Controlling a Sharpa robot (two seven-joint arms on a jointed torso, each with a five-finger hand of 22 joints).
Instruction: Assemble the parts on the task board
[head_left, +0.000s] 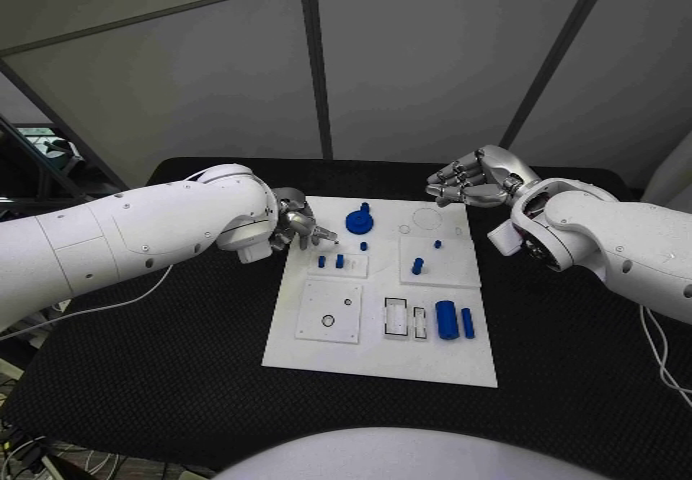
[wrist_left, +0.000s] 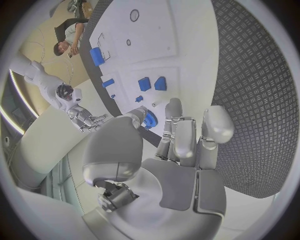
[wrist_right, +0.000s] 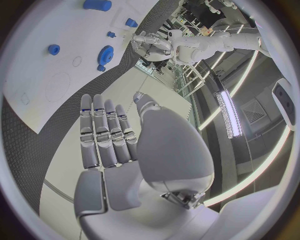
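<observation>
A white task board is seen in the middle of a black table, flanked by two white arms. The left hand is held at the board's far left corner, its fingers spread and nothing gripped, as the left wrist view confirms. The right hand is raised beyond the board's far edge, fingers loosely apart and likewise empty; in the right wrist view its fingers are laid straight, side by side, with nothing between them.

Several blue parts are spread over the board. A blue gear is set near the far edge, just beside the left fingertips and toward the board's centre from them; in the left wrist view the same gear is partly covered by the fingers. Two small pegs stand on a raised plate just nearer the robot, and another peg stands on the plate to their right. Two blue cylinders are laid near the board's right edge, their long axes running toward and away from the robot (well apart from both hands).

The gear is judged the likeliest next target, since it lies closest to the left hand, while the right hand is farther off and higher. Whether the gear is already seated on a post cannot be told. No part is yet held, so the assembly is judged to be at an early stage.
</observation>
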